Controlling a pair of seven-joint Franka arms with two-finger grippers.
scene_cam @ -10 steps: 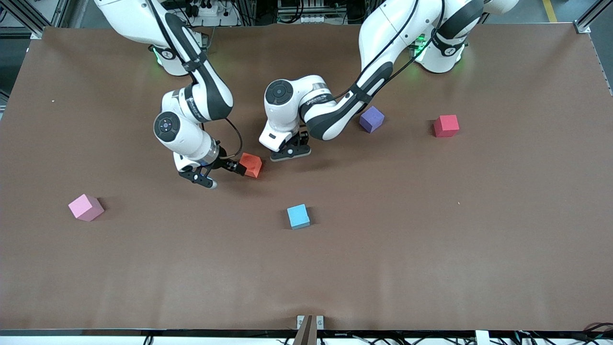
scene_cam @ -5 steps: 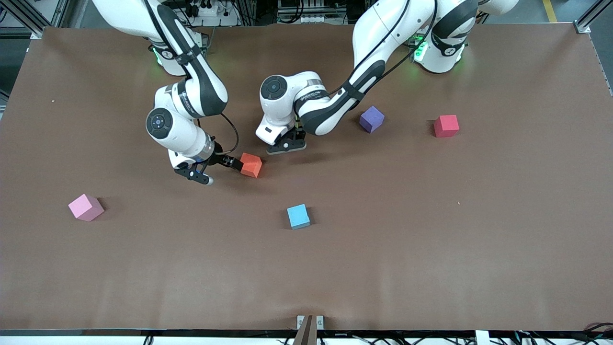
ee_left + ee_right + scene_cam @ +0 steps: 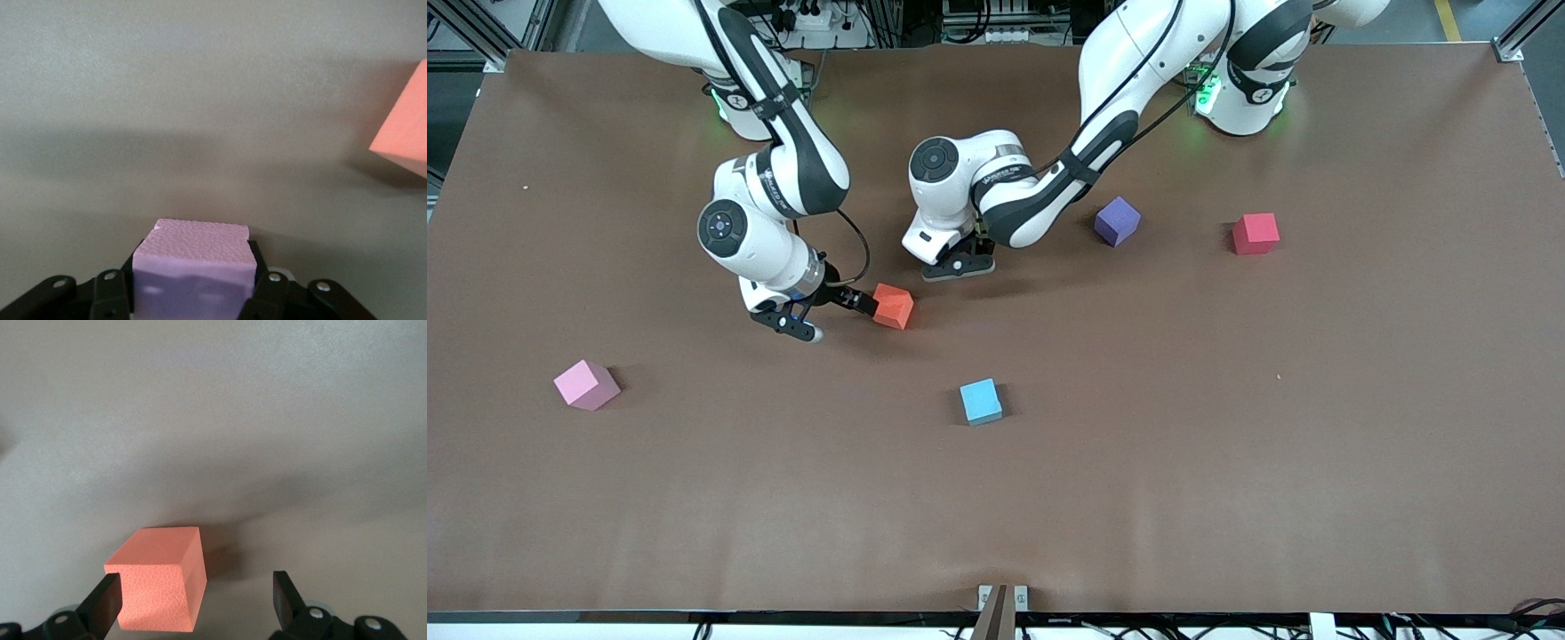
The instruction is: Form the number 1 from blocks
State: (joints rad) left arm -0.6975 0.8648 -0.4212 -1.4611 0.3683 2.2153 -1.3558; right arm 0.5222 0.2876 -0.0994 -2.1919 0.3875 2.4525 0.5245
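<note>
Under the left gripper (image 3: 193, 293), hidden from the front, a clamped purple block (image 3: 195, 263); right gripper (image 3: 197, 603) spread apart.

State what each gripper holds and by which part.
Left gripper: shut on a light purple block, fingers on two opposite side faces. Right gripper: open above the orange block, holding nothing.

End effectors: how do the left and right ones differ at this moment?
The left end effector is shut on a lilac block; the right end effector is open and holds nothing. The right one is above the orange block, not touching it; the left one is apart from that block. Both hang low over the table.
</note>
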